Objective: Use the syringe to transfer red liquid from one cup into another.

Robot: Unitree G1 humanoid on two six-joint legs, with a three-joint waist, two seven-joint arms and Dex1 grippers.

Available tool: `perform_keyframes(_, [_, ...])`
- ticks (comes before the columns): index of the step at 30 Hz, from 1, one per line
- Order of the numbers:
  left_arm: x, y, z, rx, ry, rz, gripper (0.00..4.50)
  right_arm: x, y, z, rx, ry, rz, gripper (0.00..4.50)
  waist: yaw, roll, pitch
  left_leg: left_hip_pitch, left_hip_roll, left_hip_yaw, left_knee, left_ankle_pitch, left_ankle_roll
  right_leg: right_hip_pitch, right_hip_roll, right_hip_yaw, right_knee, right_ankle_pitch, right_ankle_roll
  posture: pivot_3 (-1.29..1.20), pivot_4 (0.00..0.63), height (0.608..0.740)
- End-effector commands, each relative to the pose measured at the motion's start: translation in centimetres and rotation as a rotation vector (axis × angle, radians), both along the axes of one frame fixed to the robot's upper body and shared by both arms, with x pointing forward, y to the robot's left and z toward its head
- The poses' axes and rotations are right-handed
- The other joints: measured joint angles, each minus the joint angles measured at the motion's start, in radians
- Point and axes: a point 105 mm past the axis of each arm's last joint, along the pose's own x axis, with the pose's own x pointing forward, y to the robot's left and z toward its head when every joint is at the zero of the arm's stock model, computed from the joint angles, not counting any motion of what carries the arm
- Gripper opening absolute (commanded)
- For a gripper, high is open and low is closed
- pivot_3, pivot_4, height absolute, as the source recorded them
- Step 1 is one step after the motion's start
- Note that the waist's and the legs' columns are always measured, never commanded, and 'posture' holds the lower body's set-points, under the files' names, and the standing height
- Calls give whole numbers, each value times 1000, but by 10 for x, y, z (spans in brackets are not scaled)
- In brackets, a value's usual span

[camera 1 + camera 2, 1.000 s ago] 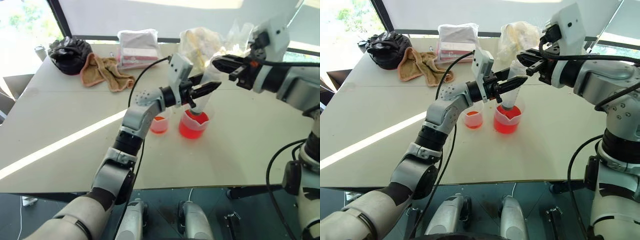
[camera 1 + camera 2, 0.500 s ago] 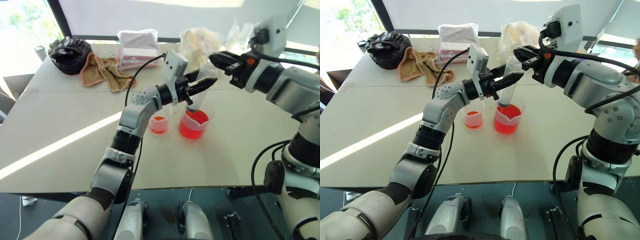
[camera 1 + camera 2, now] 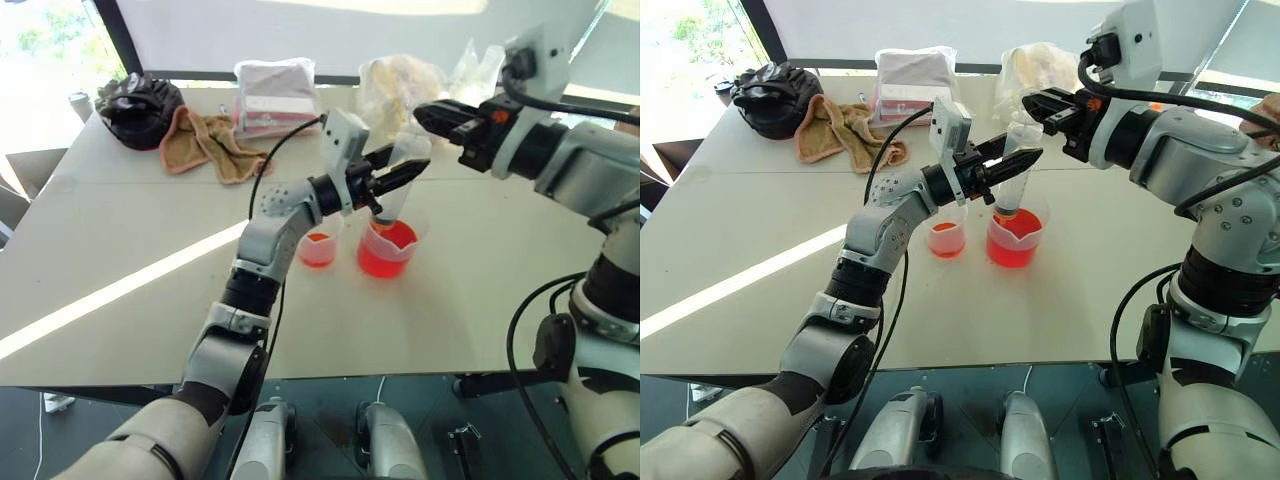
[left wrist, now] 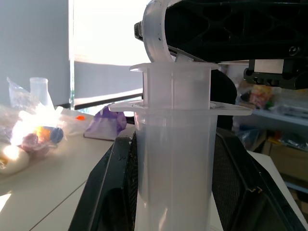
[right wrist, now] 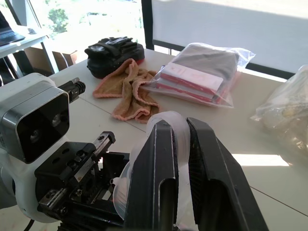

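Clear plastic syringe (image 3: 1015, 168) clamped in left hand (image 3: 1008, 165), above larger beaker (image 3: 1015, 238).

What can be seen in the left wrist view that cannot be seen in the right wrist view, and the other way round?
Left wrist view: the syringe barrel between the left gripper fingers, and a tied purple bag.
Right wrist view: an orange towel, a black bag, a clear bag of red and white packs, and the right gripper shut on the plunger's ring.
Both: the syringe, the table.
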Motion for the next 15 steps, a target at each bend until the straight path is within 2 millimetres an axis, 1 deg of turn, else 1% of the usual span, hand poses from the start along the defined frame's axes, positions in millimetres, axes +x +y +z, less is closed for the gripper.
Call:
perform_keyframes(1, [-21,-24,-4,44,-28,-105,1458,-10,-9,42,44,-177,-33,18,0,0,0,0,0,0,0,0,0,0,0,0,0,0,0,0,150,740])
perform_keyframes(15, [-22,-27,-7,48,-20,-109,1458,-11,-16,47,45,-185,-47,18,0,0,0,0,0,0,0,0,0,0,0,0,0,0,0,0,150,740])
